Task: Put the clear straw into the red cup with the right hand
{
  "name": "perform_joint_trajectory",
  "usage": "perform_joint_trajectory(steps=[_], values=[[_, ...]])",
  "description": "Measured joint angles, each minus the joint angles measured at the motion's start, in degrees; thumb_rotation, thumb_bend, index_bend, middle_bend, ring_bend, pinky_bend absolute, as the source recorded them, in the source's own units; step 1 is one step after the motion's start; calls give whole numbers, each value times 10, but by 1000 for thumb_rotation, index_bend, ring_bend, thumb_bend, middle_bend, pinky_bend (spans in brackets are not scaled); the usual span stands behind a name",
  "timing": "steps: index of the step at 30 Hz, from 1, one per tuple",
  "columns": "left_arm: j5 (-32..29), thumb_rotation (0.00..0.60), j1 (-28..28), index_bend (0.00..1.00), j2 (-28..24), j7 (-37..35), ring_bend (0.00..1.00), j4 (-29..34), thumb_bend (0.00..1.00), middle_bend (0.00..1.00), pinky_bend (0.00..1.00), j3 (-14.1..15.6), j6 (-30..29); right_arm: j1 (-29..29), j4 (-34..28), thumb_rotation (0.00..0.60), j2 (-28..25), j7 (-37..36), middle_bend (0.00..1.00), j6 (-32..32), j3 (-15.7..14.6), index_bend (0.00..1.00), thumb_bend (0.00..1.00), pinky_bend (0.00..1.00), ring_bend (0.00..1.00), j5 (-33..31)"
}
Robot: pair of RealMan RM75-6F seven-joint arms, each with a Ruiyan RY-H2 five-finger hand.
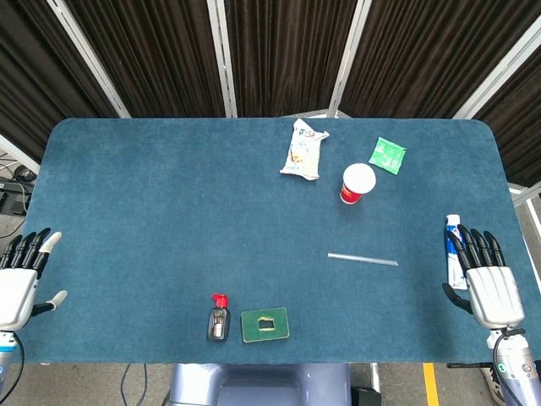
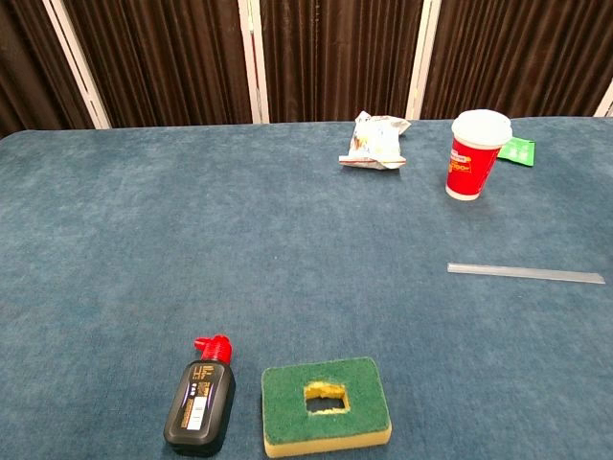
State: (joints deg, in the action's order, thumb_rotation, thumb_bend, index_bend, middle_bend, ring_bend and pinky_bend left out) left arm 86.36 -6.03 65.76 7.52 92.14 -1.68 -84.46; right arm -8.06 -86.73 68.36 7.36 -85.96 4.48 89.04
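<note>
backdrop: dark curtains [image 2: 335,57] | white frame bars [image 1: 222,55] | table: blue cloth [image 1: 169,211]

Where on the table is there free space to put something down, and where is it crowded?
The widest bare patch is the left half of the table, from the left hand to the snack bag. A strip between clear straw and red cup is also free. It is crowded near the front edge, where the black bottle sits beside the sponge.

Blue table [image 1: 169,211] bears red cup [image 1: 357,183]; clear straw [image 1: 363,259]; sponge [image 1: 265,325]; ink bottle [image 1: 219,319]; toothpaste [image 1: 455,250].
</note>
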Motion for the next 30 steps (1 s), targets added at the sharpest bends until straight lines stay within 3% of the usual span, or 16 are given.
perform_joint_trajectory(steps=[26,30], values=[[1,600,0,0,0,3,0,3,177,0,0,-1,-2,2,-9,600,-1,-8,0,-2,4,34,236,0,0,-7],[2,600,1,0,-1,2,0,4,175,0,0,-1,-5,-2,-21,600,-1,-10,0,3,8,94,235,0,0,-10]])
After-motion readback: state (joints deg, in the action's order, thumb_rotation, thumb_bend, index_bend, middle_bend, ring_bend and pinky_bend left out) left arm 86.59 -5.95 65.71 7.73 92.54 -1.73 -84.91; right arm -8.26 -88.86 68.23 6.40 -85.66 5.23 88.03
